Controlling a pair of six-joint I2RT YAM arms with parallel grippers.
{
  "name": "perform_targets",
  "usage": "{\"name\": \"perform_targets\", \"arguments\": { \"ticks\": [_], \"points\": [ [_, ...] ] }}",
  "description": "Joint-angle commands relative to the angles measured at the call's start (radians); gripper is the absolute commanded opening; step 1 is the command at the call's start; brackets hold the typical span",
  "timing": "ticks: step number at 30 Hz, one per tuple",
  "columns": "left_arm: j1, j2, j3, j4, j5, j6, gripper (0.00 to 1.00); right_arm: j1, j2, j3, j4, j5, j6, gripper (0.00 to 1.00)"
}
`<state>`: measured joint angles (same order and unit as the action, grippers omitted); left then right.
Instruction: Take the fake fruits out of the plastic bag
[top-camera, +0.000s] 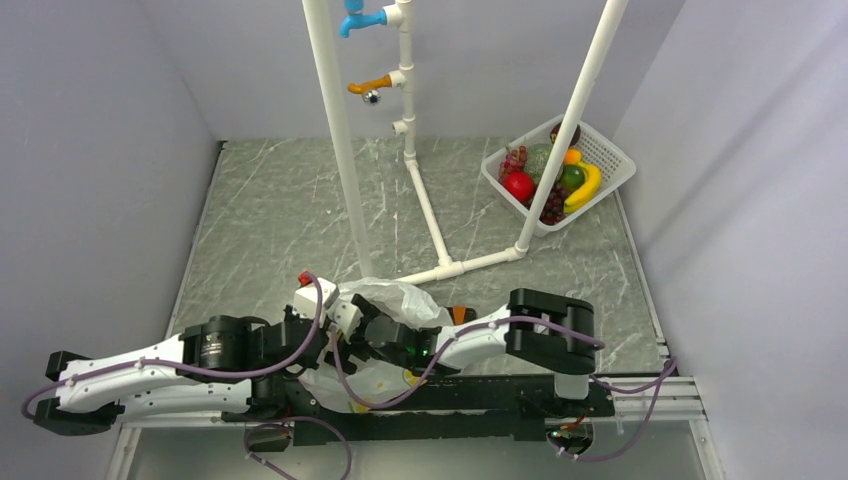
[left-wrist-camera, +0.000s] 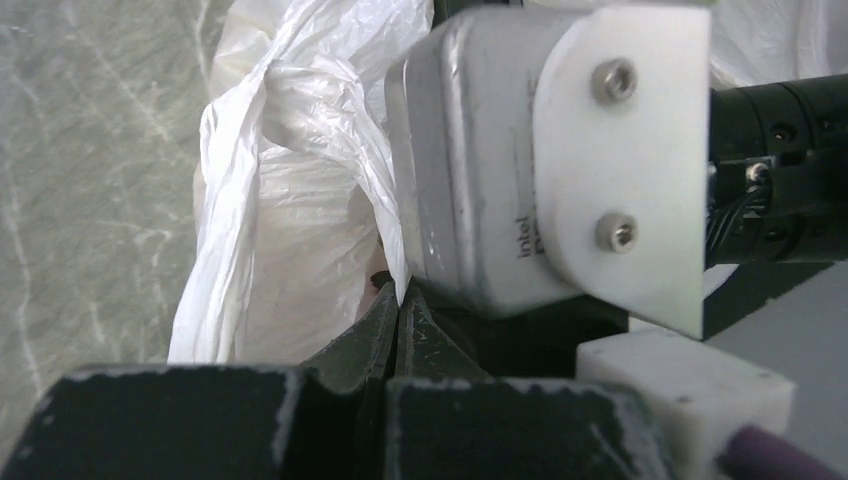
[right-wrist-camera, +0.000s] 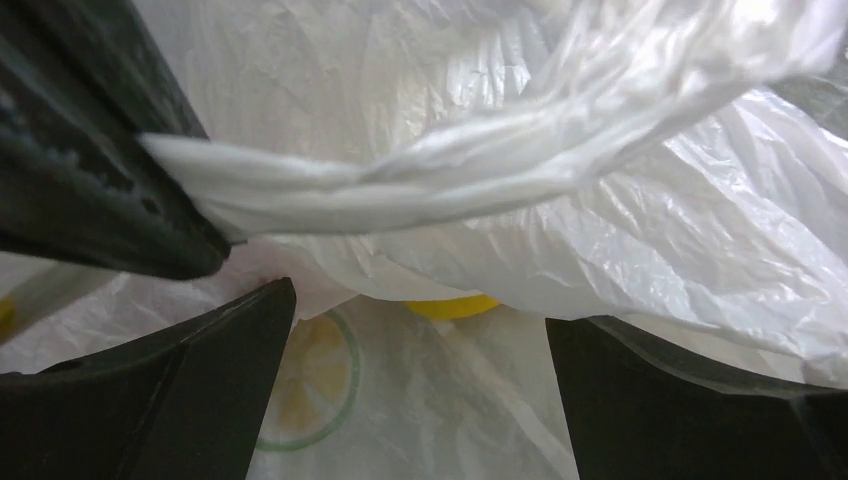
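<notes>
At the top view's lower centre, we hold the left gripper (left-wrist-camera: 397, 305) clamped on the plastic bag (top-camera: 400, 298) by its twisted handle, lifting the mouth so the wide-open right gripper (right-wrist-camera: 418, 310) can reach what we judge to be one of the fake fruits (right-wrist-camera: 452, 306), glimpsed yellow inside.

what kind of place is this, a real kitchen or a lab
Most likely a robot lab test cell, not a kitchen: plain walls box in a marble-patterned table, a white pipe frame carries toy-coloured taps, and robot arms are bolted at its near edge.
</notes>
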<state>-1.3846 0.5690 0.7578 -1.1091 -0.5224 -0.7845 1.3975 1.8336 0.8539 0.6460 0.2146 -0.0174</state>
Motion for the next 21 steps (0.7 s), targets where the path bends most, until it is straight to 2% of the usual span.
{"name": "perform_targets", "arguments": {
  "ticks": [1,6,10,12,16,19,21],
  "points": [
    [-0.009,-0.006,0.031,0.023,-0.002,-0.013,0.00,-0.001,0.094,0.081,0.044,-0.032,-0.041,0.99],
    [-0.010,-0.020,0.033,0.019,-0.004,-0.018,0.00,-0.005,0.178,0.125,0.078,-0.012,-0.021,0.99],
    [-0.010,-0.070,0.034,0.018,-0.007,-0.034,0.00,-0.027,0.126,0.036,0.142,0.011,0.082,0.97],
    [-0.009,-0.108,0.027,0.051,-0.012,-0.047,0.00,-0.041,0.077,-0.036,0.162,0.058,0.124,0.96],
    [-0.010,-0.147,0.022,0.247,0.015,0.031,0.00,-0.061,-0.077,-0.172,0.141,0.187,0.190,0.96],
    [-0.008,-0.074,0.076,0.372,0.037,0.123,0.00,-0.064,-0.198,-0.260,0.094,0.266,0.213,0.96],
    [-0.006,0.043,0.151,0.413,0.061,0.186,0.00,-0.071,-0.282,-0.309,0.061,0.299,0.218,0.97]
  ]
}}
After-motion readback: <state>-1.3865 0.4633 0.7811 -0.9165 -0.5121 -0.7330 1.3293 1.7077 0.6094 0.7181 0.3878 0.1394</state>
